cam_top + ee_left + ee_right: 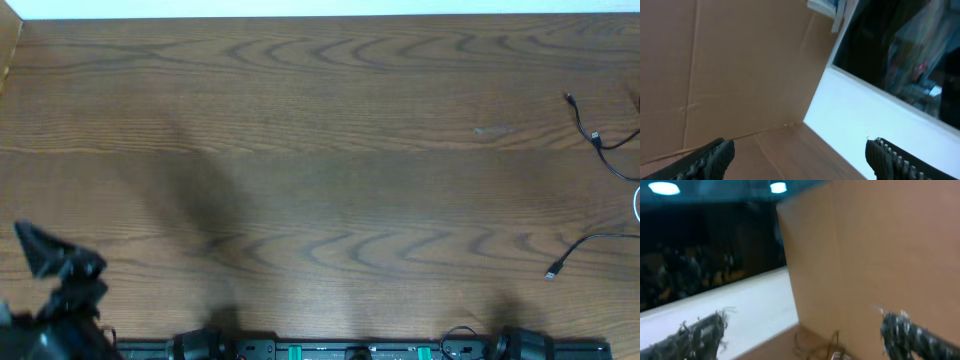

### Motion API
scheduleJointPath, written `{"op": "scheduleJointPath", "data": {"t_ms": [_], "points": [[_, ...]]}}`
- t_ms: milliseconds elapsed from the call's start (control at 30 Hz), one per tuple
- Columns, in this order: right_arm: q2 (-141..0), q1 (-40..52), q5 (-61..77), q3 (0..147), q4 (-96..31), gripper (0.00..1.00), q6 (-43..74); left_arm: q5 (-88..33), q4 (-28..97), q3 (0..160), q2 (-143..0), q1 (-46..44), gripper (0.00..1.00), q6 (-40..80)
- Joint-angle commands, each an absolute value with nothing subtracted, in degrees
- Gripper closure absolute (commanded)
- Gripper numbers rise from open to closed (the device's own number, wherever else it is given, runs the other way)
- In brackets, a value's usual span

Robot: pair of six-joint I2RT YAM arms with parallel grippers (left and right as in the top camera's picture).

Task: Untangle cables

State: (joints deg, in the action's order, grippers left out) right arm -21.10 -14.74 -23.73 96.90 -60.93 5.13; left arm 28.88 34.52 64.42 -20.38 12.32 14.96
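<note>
Wooden table (300, 150), right edge: black cable (583, 122) and white cable (636, 205), both running out of frame.
Cords probably light, limp and snag-prone; take near a plug end (551, 272). Left gripper (799, 150) and right gripper (802, 320) spread wide, holding nothing. Broad open tabletop leftward for drawing strands apart.

The overhead camera looks straight down from well above on the wooden table (320, 150), while the wrist cameras, tilted up off it, look out close past the left fingers (710, 160) and right fingers (700, 332), each facing a cardboard wall (740, 65) (880, 245) beside a white ledge (865, 115) (740, 305).
</note>
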Motion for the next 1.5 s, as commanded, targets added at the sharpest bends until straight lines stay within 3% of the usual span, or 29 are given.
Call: {"op": "scheduleJointPath", "data": {"t_ms": [0,400,833,1067,1333,1467], "points": [[-13.39,-15.75,-18.63,91.66,-60.53,0.01,0.58,29.61,36.51,64.99,-15.94,12.43,0.11,16.93],[-5.08,-15.66,-15.22,78.17,-60.47,0.01,4.89,32.18,43.03,64.99,-3.55,12.43,0.11,20.88],[-5.08,-13.56,-9.89,69.91,-60.64,0.01,7.31,32.14,46.46,64.29,-3.16,12.40,0.11,20.91],[-5.08,-13.41,-1.83,58.43,-60.97,0.01,18.55,31.97,47.37,64.25,-3.16,12.40,0.11,20.91],[-5.10,-13.41,9.45,43.24,-50.54,0.01,20.14,31.99,48.01,64.25,-3.16,12.40,0.11,20.88],[-5.23,-13.41,17.87,37.89,-42.83,0.01,14.26,31.99,47.99,64.25,-3.16,12.43,0.11,20.88]]}}
